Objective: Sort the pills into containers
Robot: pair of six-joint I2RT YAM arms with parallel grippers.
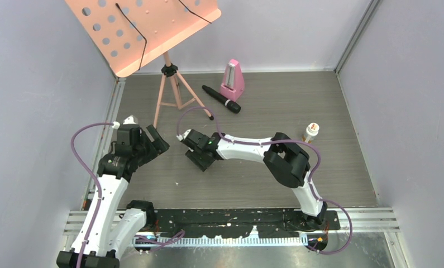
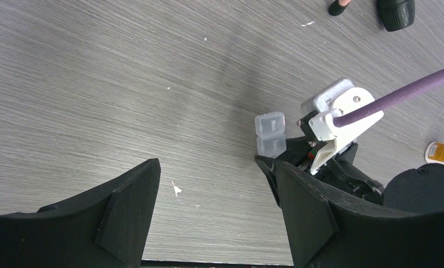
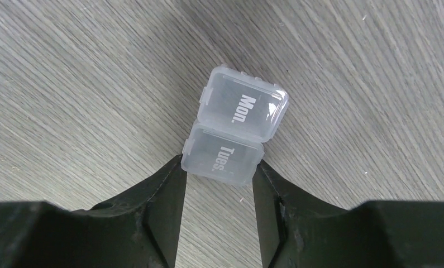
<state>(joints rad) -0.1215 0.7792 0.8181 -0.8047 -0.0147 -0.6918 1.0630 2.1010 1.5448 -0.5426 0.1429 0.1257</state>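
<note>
The clear two-compartment pill box (image 3: pixel 239 128), lids marked "Mon." and "Tues.", lies on the grey wood-grain table. My right gripper (image 3: pixel 219 163) is shut on its "Tues." end, one fingertip against each side. The box also shows in the left wrist view (image 2: pixel 270 133), at the tip of the right gripper (image 2: pixel 297 151). In the top view the right gripper (image 1: pixel 201 156) hides the box. My left gripper (image 1: pixel 155 142) is open and empty, hovering left of the box; its jaws (image 2: pixel 208 164) stand wide apart over bare table. No pills are visible.
A white-capped, orange-labelled small bottle (image 1: pixel 310 132) stands at the right. A pink metronome (image 1: pixel 233 81) and a black microphone (image 1: pixel 222 99) are at the back. A pink music stand (image 1: pixel 169 84) stands at the back left. Grey walls enclose the table.
</note>
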